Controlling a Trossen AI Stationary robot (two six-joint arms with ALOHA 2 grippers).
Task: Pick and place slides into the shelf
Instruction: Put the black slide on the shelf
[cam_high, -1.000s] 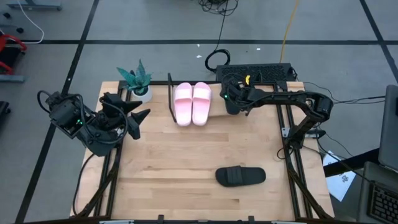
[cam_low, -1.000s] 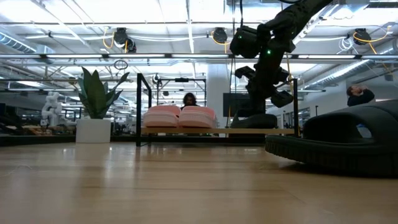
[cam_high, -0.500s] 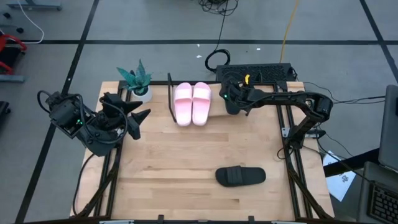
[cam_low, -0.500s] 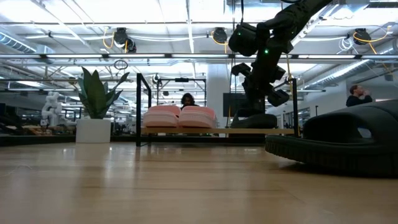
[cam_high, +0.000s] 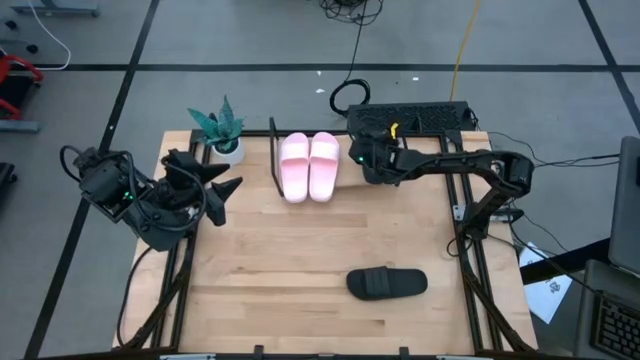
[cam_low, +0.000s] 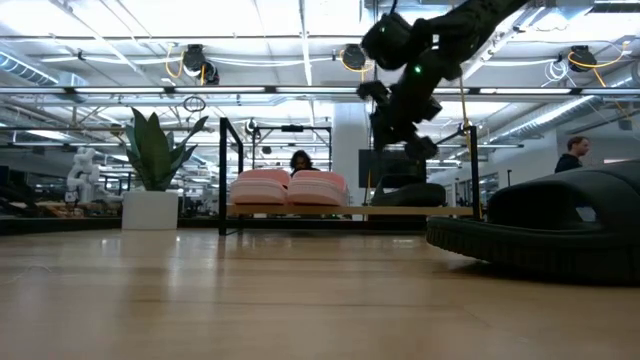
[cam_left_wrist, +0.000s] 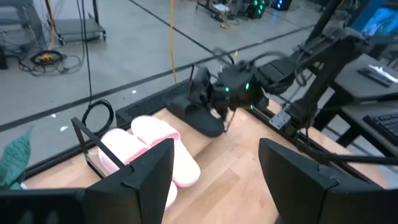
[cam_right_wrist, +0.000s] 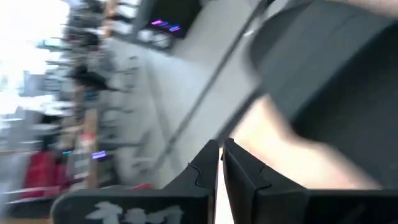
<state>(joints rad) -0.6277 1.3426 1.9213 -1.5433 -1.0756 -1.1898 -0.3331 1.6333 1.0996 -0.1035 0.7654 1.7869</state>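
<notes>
Pink slides: the pale pink pair is seen side by side on the shelf, at about 12 o'clock on the tabletop, toes toward 12 o'clock.
Black slide on shelf: a second dark slide is seen in the left wrist view just beside the pink pair, on its 3 o'clock side, under the right gripper.
Loose black slide: one black slide is left lying flat at about 5 o'clock on the tabletop, well apart from the shelf, its length running 9 to 3 o'clock.
Handling: the slides are judged light, moulded foam or rubber; soft enough to flex under a pinch, not fragile, with a matte skin that should not slip much.
Where to take hold: the wide strap arch or a side edge of the sole is judged the best pinch, since the strap stands clear of the footbed.
Right gripper: the right gripper is held above the shelf's 3 o'clock end, fingers pressed nearly together with only a sliver between them in its wrist view; nothing is seen pinched.
Left gripper: the left gripper is parked at 9 o'clock near the tabletop edge, fingers spread and empty.
Surroundings: a potted plant is seen at 11 o'clock, beside the shelf.
</notes>
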